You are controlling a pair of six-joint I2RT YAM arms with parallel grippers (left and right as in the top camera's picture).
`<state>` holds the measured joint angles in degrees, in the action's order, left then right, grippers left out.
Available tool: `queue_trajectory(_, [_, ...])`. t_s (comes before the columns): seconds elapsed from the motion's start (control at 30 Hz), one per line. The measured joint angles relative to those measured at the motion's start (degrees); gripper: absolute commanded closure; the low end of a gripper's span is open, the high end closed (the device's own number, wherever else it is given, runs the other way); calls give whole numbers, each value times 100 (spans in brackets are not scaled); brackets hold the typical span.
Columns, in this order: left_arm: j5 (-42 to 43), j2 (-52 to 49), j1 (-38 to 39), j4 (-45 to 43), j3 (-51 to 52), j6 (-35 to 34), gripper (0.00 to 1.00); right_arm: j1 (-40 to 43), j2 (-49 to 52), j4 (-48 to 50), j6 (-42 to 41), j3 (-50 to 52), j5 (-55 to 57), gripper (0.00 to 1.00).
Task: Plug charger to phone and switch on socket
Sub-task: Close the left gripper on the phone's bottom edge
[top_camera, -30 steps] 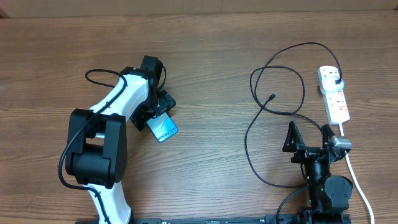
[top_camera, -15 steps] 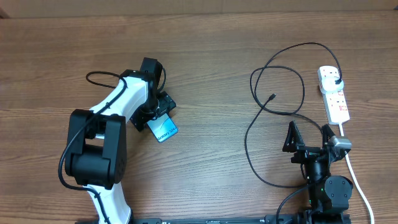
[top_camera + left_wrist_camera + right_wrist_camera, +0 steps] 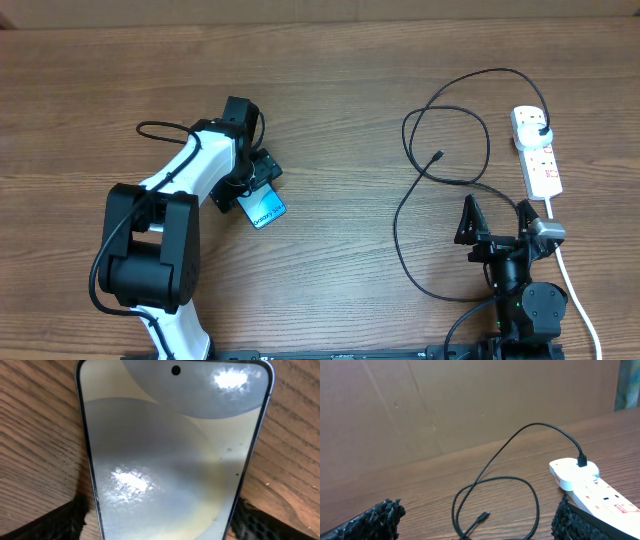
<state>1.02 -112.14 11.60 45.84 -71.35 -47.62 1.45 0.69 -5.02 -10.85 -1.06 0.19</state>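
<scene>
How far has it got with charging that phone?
Done: the charger's plug sits in the socket. In hand: the left fingers straddle the phone. Left: the connector tip lies loose, far from the phone; the right fingers wait open. Socket switch: cannot tell.

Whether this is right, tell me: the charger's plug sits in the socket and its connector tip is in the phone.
Wrong on the tip: the overhead view shows the connector tip lying loose on the table, far from the phone. The charger's plug does sit in the socket.
</scene>
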Motion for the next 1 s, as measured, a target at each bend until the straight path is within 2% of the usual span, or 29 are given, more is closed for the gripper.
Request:
queue_trajectory(0.1, [2,0,-7,-4,2,11,13,0,0,-2,-2,0,0,0])
queue_trajectory(0.3, [2,2,-7,0,2,26,14,2,0,-2,2,0,0,0])
queue_trajectory(0.43, [17,0,-7,20,4,199,15,0,0,-4,0,0,0,0])
queue_trajectory(0.53, [46,0,-7,42,4,422,21,0,0,0,2,0,0,0])
queue_trajectory(1.0, [177,-79,-11,345,-175,824,23,0,0,-2,-2,0,0,0])
